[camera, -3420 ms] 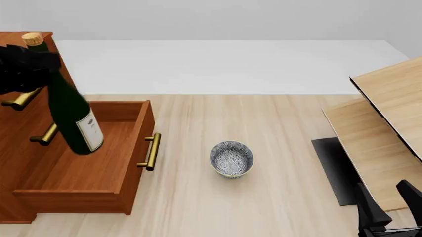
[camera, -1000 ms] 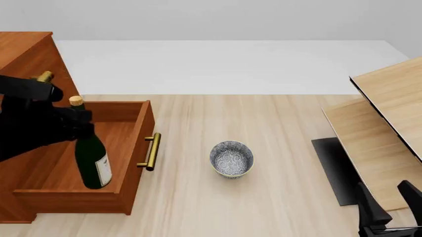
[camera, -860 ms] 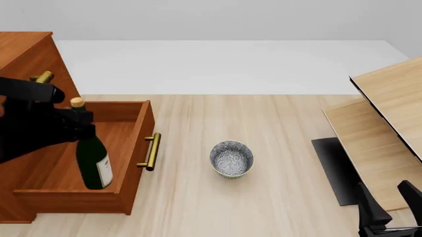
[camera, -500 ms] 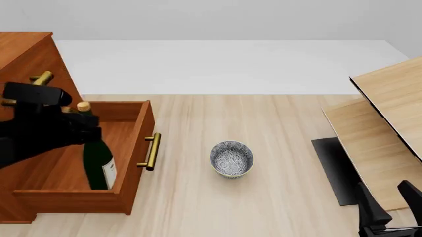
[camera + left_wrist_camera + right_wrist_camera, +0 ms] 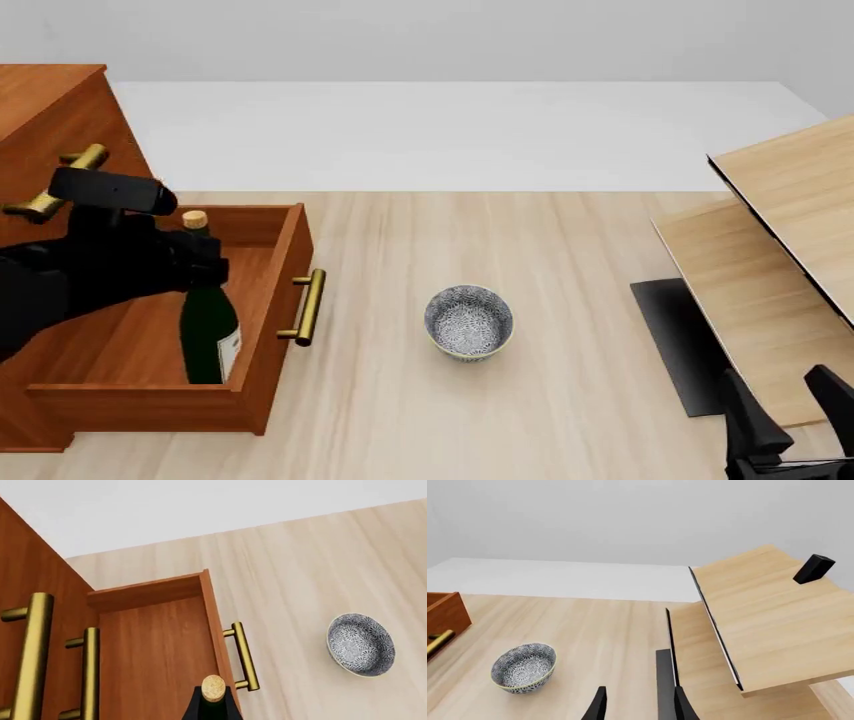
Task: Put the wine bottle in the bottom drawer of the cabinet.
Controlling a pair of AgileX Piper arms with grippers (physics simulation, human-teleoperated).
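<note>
The dark green wine bottle [image 5: 207,335] stands nearly upright inside the open bottom drawer [image 5: 274,300] of the reddish-brown cabinet [image 5: 60,110], close to the drawer's front panel. Its tan cork [image 5: 195,219] rises above the drawer rim. My left gripper [image 5: 184,264] is shut on the bottle's neck just below the cork. In the left wrist view the cork [image 5: 213,687] shows over the drawer's floor [image 5: 153,650]. My right gripper [image 5: 790,425] is open and empty at the table's near right corner, and it also shows in the right wrist view [image 5: 639,695].
A grey speckled bowl [image 5: 469,321] sits on the table right of the drawer's brass handle [image 5: 310,307]. Pale slanted wooden furniture [image 5: 787,230] with a dark base fills the right side. The two upper drawer handles [image 5: 33,645] are beside the left gripper.
The left gripper has lowered the bottle from above the cabinet into the drawer, turned it from tilted to nearly upright and shifted it slightly right. The right arm has not moved.
</note>
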